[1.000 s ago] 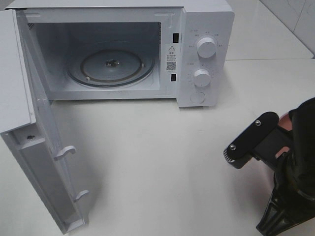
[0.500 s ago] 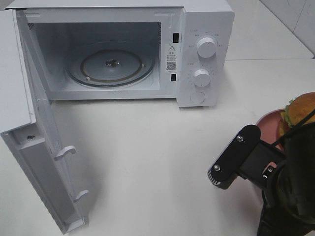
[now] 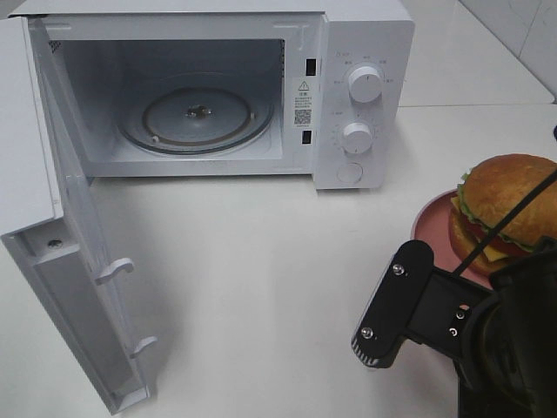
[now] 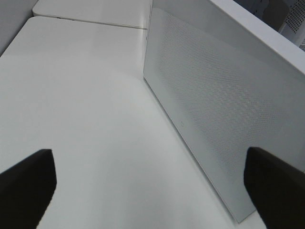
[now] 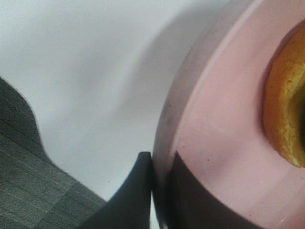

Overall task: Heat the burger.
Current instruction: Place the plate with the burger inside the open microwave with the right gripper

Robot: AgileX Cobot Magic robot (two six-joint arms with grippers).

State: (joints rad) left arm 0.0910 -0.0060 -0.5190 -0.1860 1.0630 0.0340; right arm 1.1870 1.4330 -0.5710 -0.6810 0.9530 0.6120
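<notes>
The burger (image 3: 509, 205) with a golden bun, lettuce and cheese lies on a pink plate (image 3: 428, 222) at the right edge of the table. My right arm (image 3: 409, 309) comes in from the lower right. In the right wrist view my right gripper (image 5: 162, 176) is shut on the pink plate's rim (image 5: 224, 119), one finger under it and one on top, with the bun (image 5: 286, 114) just beyond. The left gripper (image 4: 152, 183) is open with nothing between its dark fingertips, and it faces the outside of the microwave door (image 4: 214, 109).
A white microwave (image 3: 361, 52) stands at the back with its door (image 3: 78, 287) swung wide open to the left. Its glass turntable (image 3: 196, 117) is bare. White tabletop (image 3: 261, 261) stretches between the microwave and the plate.
The right arm has shifted toward the near left, and the plate with the burger has come into view from the right. The microwave has not moved.
</notes>
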